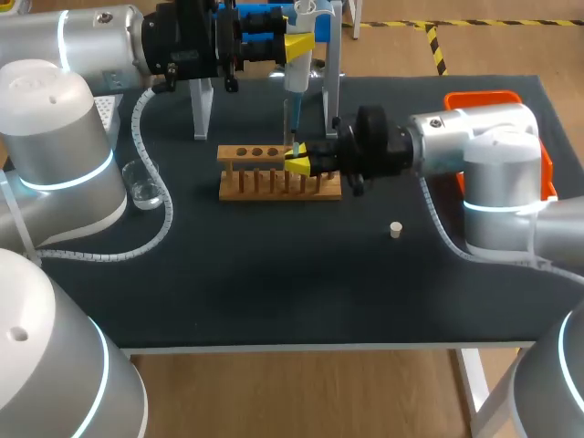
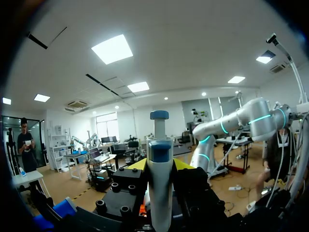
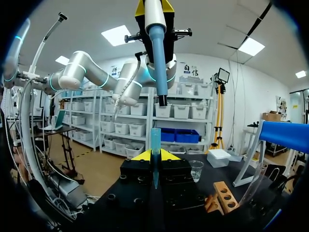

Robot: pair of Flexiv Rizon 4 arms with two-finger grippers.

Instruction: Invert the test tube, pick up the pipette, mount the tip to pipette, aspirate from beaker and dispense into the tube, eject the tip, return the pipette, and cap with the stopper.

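Head view: the pipette hangs over the rack with the tip waiting right underneath.
Up top, the left gripper is clamped on the white-and-blue pipette, held upright above the wooden test tube rack. At the rack's right end, the right gripper pinches a translucent blue pipette tip, also upright. The pipette's nozzle sits just above the tip, not touching. A clear glass beaker stands well left of the rack, and a small cream stopper lies alone on the black table, to the right.
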